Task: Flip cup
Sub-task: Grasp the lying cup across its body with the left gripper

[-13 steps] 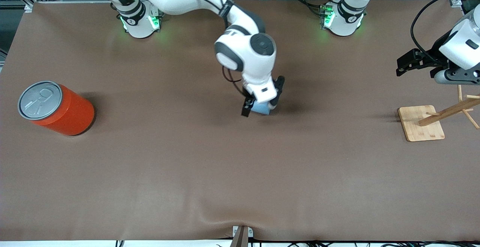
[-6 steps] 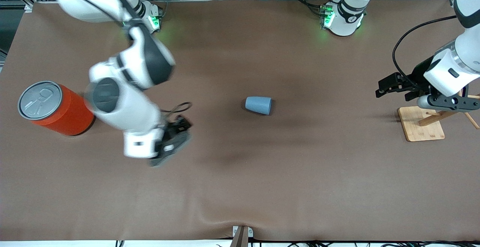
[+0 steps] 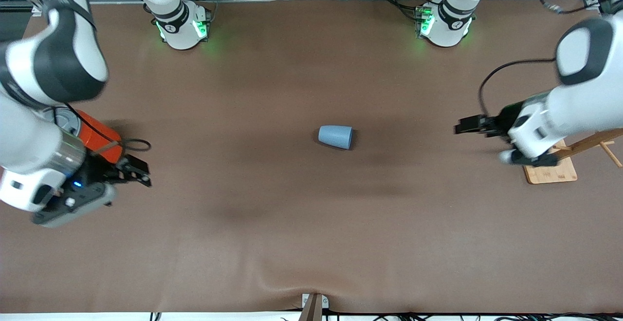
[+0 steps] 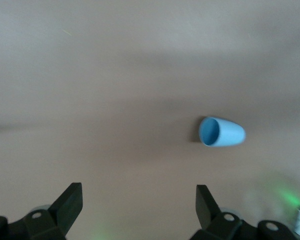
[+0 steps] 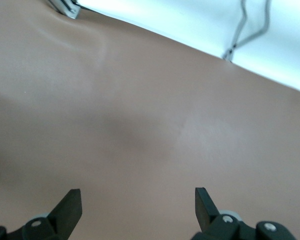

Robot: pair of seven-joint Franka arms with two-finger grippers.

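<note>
Mid-table: cup [image 3: 336,137] on side; left claw [image 4: 139,202] and right claw [image 5: 138,206] spread wide, both empty, touching nothing.

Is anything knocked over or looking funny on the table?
Yes: the cup is lying on its side in the middle of the table, not standing. Its open mouth shows in the left wrist view. Nothing looks spilled. The left gripper and right gripper are both open, away from it.
</note>
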